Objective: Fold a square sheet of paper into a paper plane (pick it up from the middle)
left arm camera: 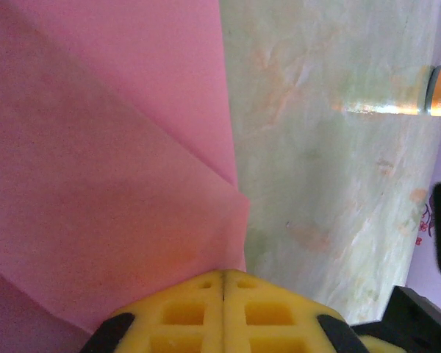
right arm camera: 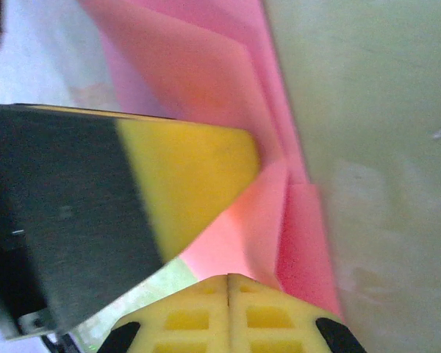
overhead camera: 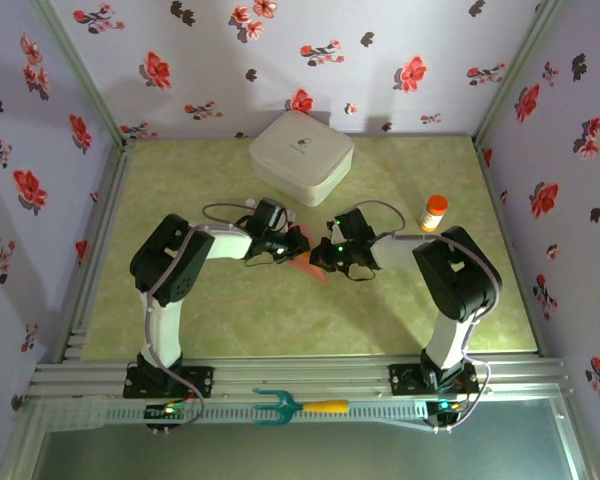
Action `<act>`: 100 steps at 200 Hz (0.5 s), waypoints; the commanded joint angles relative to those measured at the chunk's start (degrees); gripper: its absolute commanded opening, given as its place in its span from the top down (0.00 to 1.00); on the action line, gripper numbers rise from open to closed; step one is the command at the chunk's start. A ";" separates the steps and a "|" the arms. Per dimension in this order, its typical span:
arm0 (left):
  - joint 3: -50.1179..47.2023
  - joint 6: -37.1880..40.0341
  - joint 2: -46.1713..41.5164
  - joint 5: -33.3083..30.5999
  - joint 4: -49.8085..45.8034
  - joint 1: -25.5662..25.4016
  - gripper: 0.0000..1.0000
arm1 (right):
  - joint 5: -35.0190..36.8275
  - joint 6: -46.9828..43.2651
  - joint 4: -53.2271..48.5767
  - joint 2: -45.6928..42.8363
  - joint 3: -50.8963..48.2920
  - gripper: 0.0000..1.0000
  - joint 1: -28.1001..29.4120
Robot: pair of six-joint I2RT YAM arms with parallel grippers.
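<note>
Yellow-tipped left gripper and right gripper pinch the folded pink sheet near the white box — uneven tugging could tear it

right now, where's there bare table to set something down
Bare: the back-left corner, between the left wall and the white box; the near strip between the two arm bases. Crowded: centre, where the left claw and right claw pinch the pink paper, and by the bottle.
</note>
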 commanded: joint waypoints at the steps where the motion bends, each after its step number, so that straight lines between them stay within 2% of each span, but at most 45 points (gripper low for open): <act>1: -1.18 1.38 0.14 -1.60 -2.92 0.10 0.92 | 1.93 -1.41 -2.22 2.48 -2.15 0.98 -0.43; 25: -0.71 2.05 -1.44 -0.93 -2.98 0.62 0.90 | 2.82 -0.76 -2.15 1.77 -4.41 0.99 -0.56; 55: 0.84 4.01 -5.16 -1.13 -4.62 0.95 0.81 | 2.79 -0.47 -2.81 0.98 -4.93 1.00 -0.69; 67: 0.71 4.13 -6.58 -1.38 -4.59 0.80 0.80 | 2.95 -0.13 -2.75 0.80 -5.11 1.00 -0.78; 100: -1.33 2.51 -8.21 -3.73 -6.78 -0.47 0.94 | 2.33 0.76 -1.41 1.23 -5.55 1.00 -1.14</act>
